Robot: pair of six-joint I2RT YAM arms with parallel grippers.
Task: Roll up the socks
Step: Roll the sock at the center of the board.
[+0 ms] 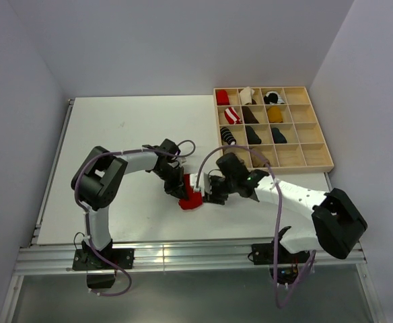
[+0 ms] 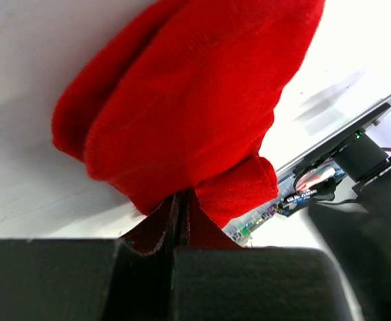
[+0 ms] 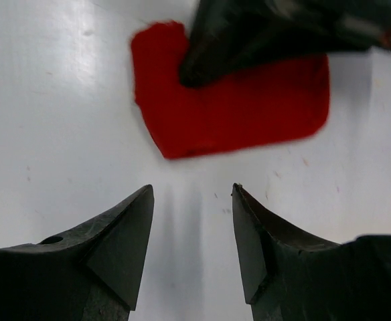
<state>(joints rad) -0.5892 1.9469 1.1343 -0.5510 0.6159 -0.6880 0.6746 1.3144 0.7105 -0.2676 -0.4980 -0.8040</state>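
**Red sock [image 1: 190, 200] pinched by left gripper [image 2: 181, 204]; right gripper [image 3: 192, 200] spread**

The red sock lies bunched on the white table [image 1: 116, 134], mid-width, toward the near edge. The left gripper's fingers are pressed together on a fold of its fabric. The right gripper's fingers stand apart with nothing between them, tips just beside the sock and not touching it. A wooden compartment tray [image 1: 331, 161] holding other sock bundles sits at far right.

The red sock [image 1: 190, 200] is bright red soft fabric, folded into a compact, rounded-cornered bundle with no pattern visible. It rests on the white worktop [image 1: 116, 134], near the front-left corner of the wooden tray [image 1: 297, 169] and outside it. One folded edge is pinched between the closed jaws of the left gripper [image 2: 181, 221].
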